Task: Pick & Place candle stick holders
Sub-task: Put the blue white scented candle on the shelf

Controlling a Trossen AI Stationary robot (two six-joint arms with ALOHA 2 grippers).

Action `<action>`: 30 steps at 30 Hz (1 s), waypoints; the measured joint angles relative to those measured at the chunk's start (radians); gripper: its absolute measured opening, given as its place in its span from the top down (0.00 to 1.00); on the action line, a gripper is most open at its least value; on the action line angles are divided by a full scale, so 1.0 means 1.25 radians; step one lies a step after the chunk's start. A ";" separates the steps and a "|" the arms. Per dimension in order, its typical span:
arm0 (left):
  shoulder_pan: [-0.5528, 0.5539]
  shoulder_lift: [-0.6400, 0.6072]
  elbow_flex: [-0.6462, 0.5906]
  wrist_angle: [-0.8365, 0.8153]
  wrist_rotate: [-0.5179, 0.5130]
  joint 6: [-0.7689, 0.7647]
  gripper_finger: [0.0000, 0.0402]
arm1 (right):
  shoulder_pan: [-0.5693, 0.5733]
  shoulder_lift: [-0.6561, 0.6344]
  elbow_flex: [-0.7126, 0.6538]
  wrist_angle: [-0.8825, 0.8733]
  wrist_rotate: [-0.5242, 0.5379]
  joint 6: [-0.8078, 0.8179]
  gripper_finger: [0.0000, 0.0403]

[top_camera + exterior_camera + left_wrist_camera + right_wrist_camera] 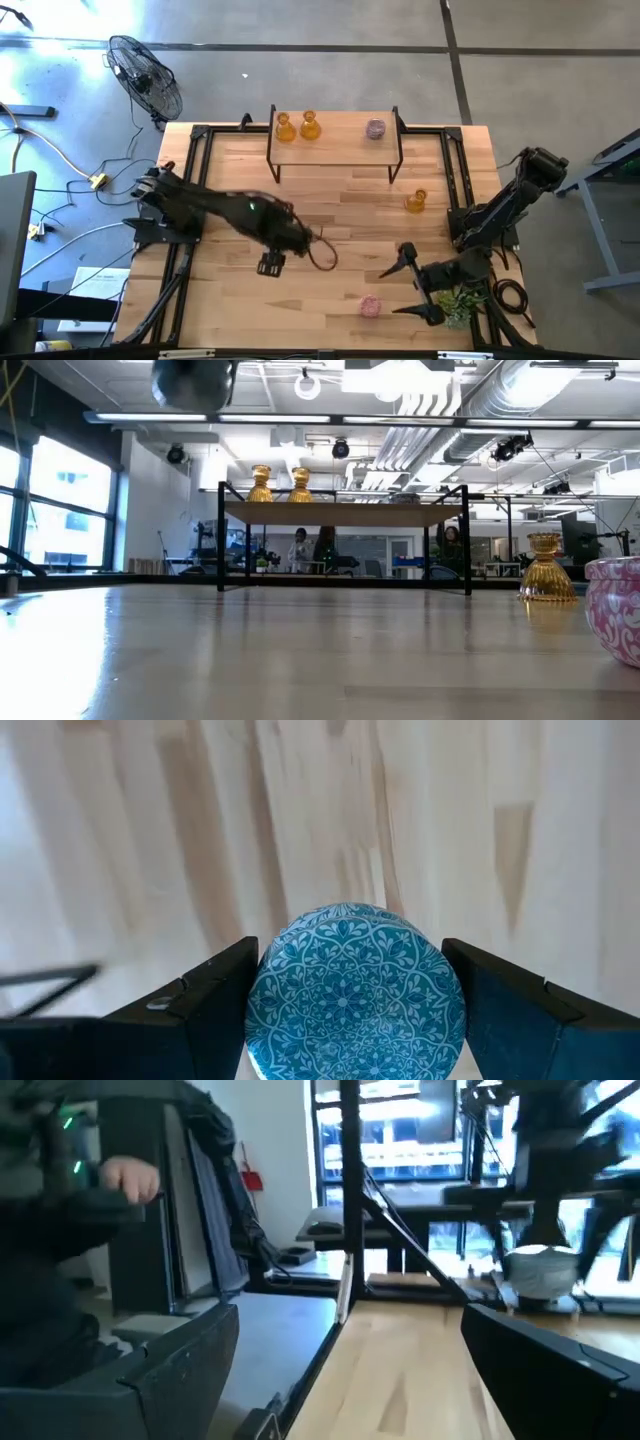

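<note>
Holding a pale blue holder (355,990) between its two fingers (195,1005), the left gripper (272,263) sits over open wood, well short of the raised shelf (335,142). In the left wrist view we see the patterned round face of the holder filling the gap, fingers set against either side. We read that as a grip, jaws fairly wide around the glass. It is lifted clear of the table (340,215).

Taking the shelf as landmark:
- Two amber holders (297,127) stand on its left part, a pinkish one (375,129) on its right part.
- A third amber holder (416,201) stands on the table just off the shelf's right legs.
- A pink holder (371,305) sits far from the shelf, near the front edge.

The relation that counts: the shelf lies ahead of the left gripper, toward the far edge, and the holder's axis points along the camera's line of sight, so we judge the carry runs forward and up to the free middle of the shelf.

The right gripper (412,283) rests wide open and empty, farther from the shelf, just beside the pink holder and a green plant (462,303).
</note>
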 joint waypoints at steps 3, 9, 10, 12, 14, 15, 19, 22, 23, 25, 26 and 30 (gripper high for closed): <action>0.036 -0.002 0.084 -0.016 0.036 0.047 0.30 | 0.018 0.000 0.000 0.008 0.012 -0.035 0.06; 0.149 -0.002 0.165 -0.022 0.111 0.140 0.30 | 0.037 0.000 0.000 0.008 0.045 -0.042 0.06; 0.172 -0.002 0.168 -0.022 0.118 0.154 0.30 | 0.039 0.000 0.000 0.007 0.048 -0.042 0.06; 0.217 -0.002 0.172 -0.023 0.124 0.180 0.30 | 0.041 0.000 0.000 0.007 0.050 -0.042 0.06; 0.262 -0.002 0.174 -0.021 0.137 0.209 0.30 | 0.041 0.000 0.000 0.007 0.050 -0.042 0.06; 0.284 -0.002 0.174 -0.017 0.142 0.224 0.30 | 0.041 0.000 0.000 0.007 0.050 -0.042 0.06; 0.361 0.010 0.176 0.028 0.177 0.282 0.30 | 0.041 0.000 0.000 0.007 0.051 -0.057 0.06; 0.407 0.022 0.175 0.052 0.211 0.338 0.30 | 0.039 0.000 0.000 0.006 0.054 -0.077 0.06; 0.417 0.031 0.176 0.067 0.216 0.357 0.30 | 0.039 0.000 0.000 0.006 0.064 -0.081 0.06; 0.445 0.043 0.176 0.090 0.223 0.390 0.30 | 0.039 0.000 0.000 0.005 0.084 -0.091 0.06; 0.457 0.055 0.175 0.089 0.224 0.402 0.30 | 0.038 0.000 0.000 0.004 0.097 -0.096 0.06; 0.497 0.104 0.194 0.103 0.245 0.450 0.30 | 0.031 0.000 0.000 -0.009 0.134 -0.104 0.06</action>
